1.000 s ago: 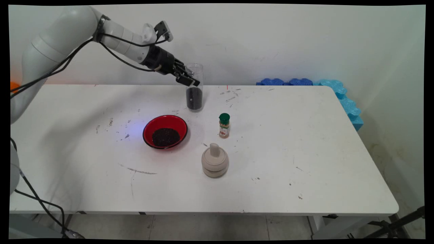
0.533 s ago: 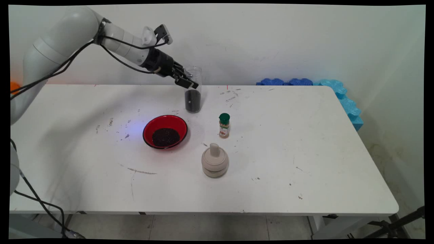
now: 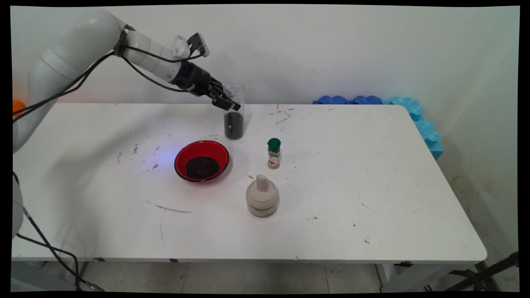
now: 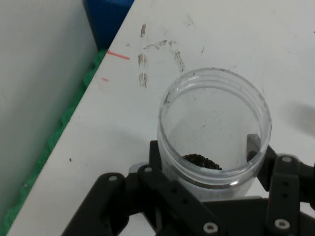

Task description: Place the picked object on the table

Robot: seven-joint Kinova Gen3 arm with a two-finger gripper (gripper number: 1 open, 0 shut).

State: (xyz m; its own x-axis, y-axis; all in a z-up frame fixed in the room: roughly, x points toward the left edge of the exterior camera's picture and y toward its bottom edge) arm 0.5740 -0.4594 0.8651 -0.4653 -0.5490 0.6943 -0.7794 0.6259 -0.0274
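Main view, hand: the hand (image 3: 227, 103) is clamped on the upper part of a clear jar (image 3: 234, 111), reaching it from the left at a downward slant.
Main view, jar: upright, open-mouthed, a dark fill in its lower part; it is at the desk's (image 3: 372, 186) far side, behind the red bowl (image 3: 201, 160). Whether its base rests on the desk cannot be told.
Main view, surroundings: the bowl holds a dark heap; a green-capped spice bottle (image 3: 273, 153) is to its right, a beige lidded pot (image 3: 262, 196) nearer the front.
Hand view, grip: the fingers (image 4: 254, 146) press the jar (image 4: 214, 128) from opposite sides below its rim.
Step in hand: judged as carrying the gripped jar, kept level.
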